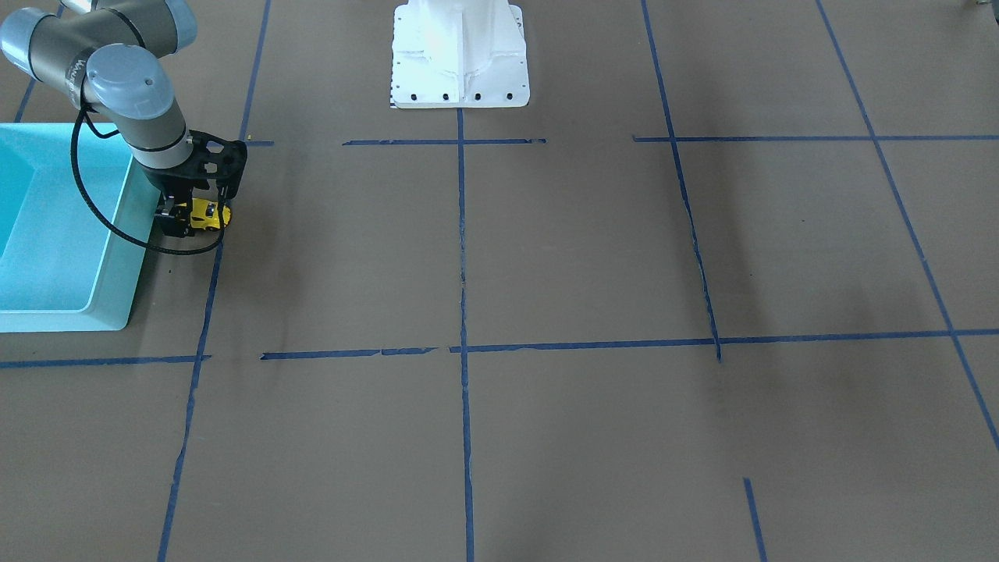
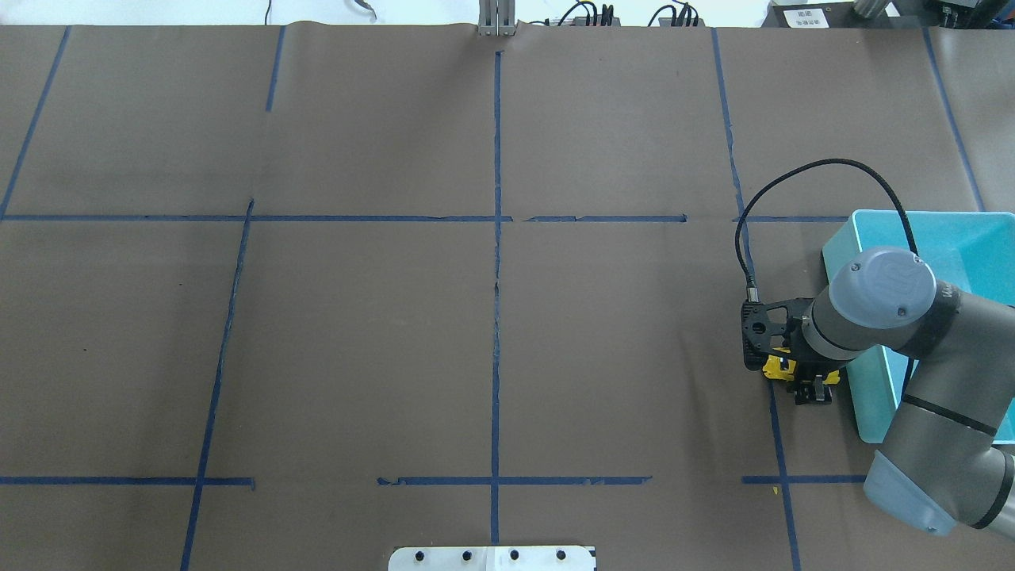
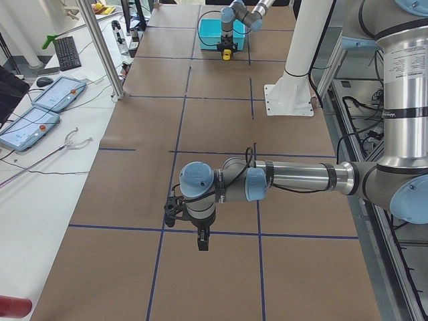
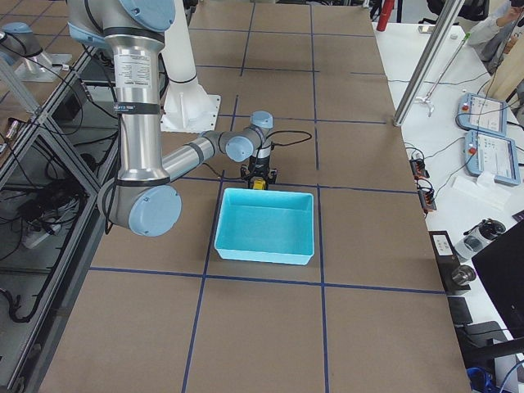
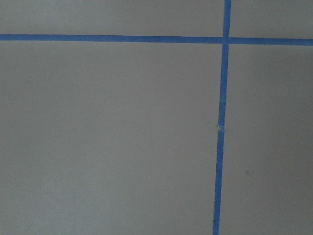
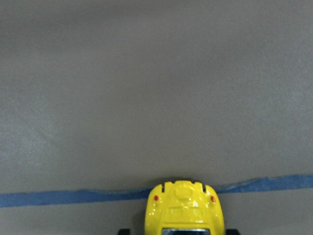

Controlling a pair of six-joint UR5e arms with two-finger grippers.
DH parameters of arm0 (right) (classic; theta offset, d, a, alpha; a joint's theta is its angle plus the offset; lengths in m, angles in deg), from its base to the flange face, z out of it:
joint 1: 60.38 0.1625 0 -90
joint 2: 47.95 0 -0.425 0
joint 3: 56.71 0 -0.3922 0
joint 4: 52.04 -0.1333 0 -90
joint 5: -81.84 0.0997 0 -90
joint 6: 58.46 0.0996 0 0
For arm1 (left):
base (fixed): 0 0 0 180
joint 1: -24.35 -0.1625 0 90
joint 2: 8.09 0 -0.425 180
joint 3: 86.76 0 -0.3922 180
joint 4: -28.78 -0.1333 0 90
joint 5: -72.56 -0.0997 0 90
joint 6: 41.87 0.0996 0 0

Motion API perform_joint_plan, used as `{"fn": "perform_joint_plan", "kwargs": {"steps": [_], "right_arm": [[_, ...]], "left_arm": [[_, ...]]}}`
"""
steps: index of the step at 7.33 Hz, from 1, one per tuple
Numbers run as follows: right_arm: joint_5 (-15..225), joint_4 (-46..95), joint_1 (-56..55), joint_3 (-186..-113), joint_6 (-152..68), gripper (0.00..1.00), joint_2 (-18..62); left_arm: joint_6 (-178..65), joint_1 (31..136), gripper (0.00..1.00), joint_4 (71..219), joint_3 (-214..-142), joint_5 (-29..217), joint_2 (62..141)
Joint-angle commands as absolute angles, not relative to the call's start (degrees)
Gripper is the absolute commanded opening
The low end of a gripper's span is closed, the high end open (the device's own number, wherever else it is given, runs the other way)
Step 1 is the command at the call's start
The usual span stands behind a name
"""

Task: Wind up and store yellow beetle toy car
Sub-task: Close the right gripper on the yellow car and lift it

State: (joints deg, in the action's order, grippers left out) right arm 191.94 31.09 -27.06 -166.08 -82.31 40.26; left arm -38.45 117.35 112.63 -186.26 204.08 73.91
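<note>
As it stands beside the bin (image 1: 117, 257), the right gripper (image 1: 190, 220) is starting to close around the yellow beetle toy car (image 1: 207, 215).

Bright yellow toy car (image 1: 204, 215) — turquoise bin (image 1: 121, 257) — brown table (image 1: 585, 250), blue tape grid (image 1: 461, 234).

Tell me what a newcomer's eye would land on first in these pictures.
The bright yellow toy car stands out against the brown table. It sits on a blue tape line with the right gripper just starting to close around it. Right beside it is the big turquoise bin, at the table's end on the robot's right. The left gripper hangs above the table, far from both.
</note>
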Motion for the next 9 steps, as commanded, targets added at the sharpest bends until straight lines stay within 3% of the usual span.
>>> {"fn": "perform_joint_plan", "kwargs": {"steps": [1,3,5,7,9], "right_arm": [[194.3,31.0,-26.6,-166.4,-82.6,0.18,40.0],[197.1,31.7,-23.5,-166.8,-83.2,0.06,40.1],[198.3,41.6,-20.3,-173.2,-83.2,0.04,39.3],[197.6,60.6,-17.2,-182.2,-85.9,0.05,32.9],[197.5,60.5,-12.2,-182.3,-99.6,0.04,36.1]], "left_arm": [[-38.4,117.3,0.99,112.7,-186.3,204.0,73.9],[-38.4,117.3,0.99,112.7,-186.4,204.0,74.2],[-38.4,117.3,0.99,112.7,-187.1,204.0,74.4],[-38.4,117.3,0.99,112.7,-187.7,204.0,75.2],[-38.4,117.3,0.99,112.7,-187.7,204.0,74.9]]}}
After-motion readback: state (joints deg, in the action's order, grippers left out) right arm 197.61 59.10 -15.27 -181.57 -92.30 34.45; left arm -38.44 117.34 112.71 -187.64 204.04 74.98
